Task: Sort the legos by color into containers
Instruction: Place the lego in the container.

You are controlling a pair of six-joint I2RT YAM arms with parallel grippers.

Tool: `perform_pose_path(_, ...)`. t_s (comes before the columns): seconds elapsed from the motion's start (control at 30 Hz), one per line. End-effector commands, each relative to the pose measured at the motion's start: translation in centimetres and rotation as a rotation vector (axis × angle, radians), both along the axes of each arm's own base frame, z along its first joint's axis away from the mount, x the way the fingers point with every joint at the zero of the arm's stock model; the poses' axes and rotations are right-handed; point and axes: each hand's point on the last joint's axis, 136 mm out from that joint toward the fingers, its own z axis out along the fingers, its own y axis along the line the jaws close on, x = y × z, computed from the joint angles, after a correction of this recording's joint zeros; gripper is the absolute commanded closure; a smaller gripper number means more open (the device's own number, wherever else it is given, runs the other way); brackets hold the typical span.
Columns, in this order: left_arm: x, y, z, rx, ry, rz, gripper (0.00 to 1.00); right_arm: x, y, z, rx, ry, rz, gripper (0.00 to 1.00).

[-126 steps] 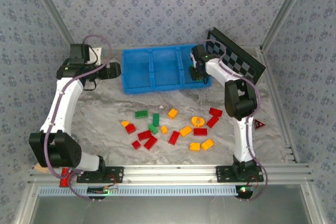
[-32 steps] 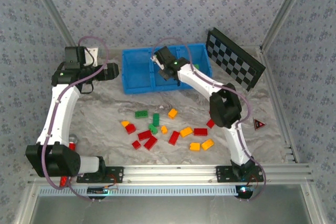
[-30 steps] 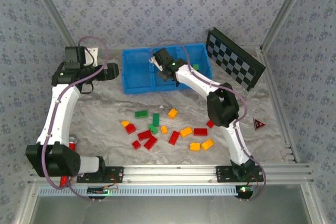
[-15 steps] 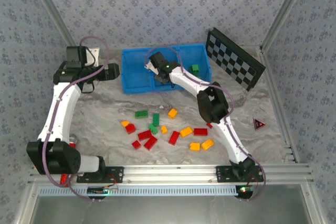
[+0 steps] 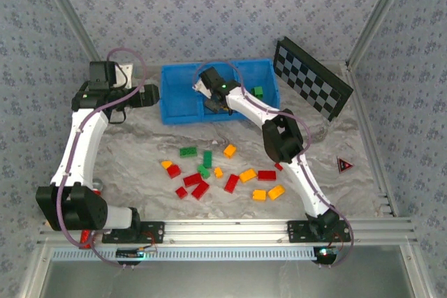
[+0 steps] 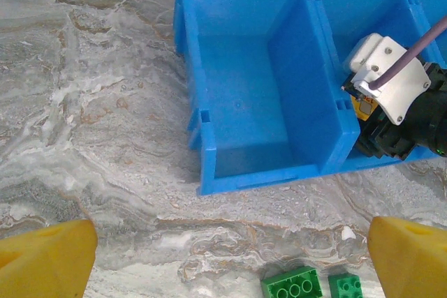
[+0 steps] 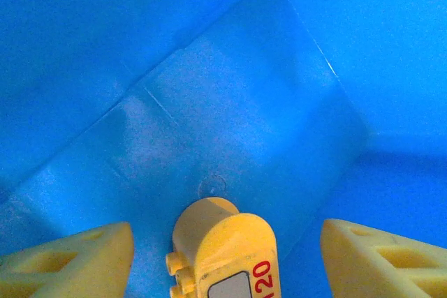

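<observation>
Done: 1 green lego [image 5: 258, 92] in blue tray's [image 5: 178, 92] R compartment; yellow "120" brick [image 7: 223, 249] low over its mid compartment.
R gripper [image 5: 213, 101]: above tray's middle, fingers spread, gaps both sides of the brick, so not pinching.
L gripper [image 5: 155, 94]: just left of tray, spread wide, holds nothing.
Left: approx 16 red/green/orange legos [image 5: 231, 183] loose in front of tray; most of job ahead.
Surface: grey marbled tabletop [image 5: 133, 148].
Room: floral-papered walls, alu frame; checkered board [image 5: 314, 85] right of tray.

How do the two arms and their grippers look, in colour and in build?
The left arm and the right arm both have white links between black joints, and a thin purple cable runs along each. The left fingers and the right fingers are yellow and tapered, with hollows in them.
</observation>
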Motion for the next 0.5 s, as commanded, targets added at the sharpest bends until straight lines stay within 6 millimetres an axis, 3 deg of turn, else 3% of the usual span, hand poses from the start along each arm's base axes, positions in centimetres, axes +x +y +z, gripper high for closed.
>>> perform_pose_path(0.0,0.1,0.2,0.4,0.011,-0.011,-0.003,0.01,-0.2,0.1,6.2,0.081,-0.053,-0.007,0.28)
perform_pose_path(0.13,0.3,0.1,0.7,-0.002,-0.020,-0.006,0.01,-1.3,-1.1,9.9,0.155,-0.048,-0.076,0.26)
perform_pose_path(0.23,0.2,0.1,1.0,-0.014,-0.025,-0.009,0.01,-3.4,-1.8,12.0,0.275,0.009,-0.130,0.26)
perform_pose_path(0.33,0.2,0.3,1.1,-0.020,-0.032,0.001,0.01,-6.4,-2.3,12.1,0.372,0.124,-0.182,0.25)
perform_pose_path(0.47,0.1,-0.1,1.4,-0.051,-0.033,-0.012,0.01,-9.9,-2.9,10.3,0.535,0.338,-0.308,0.22)
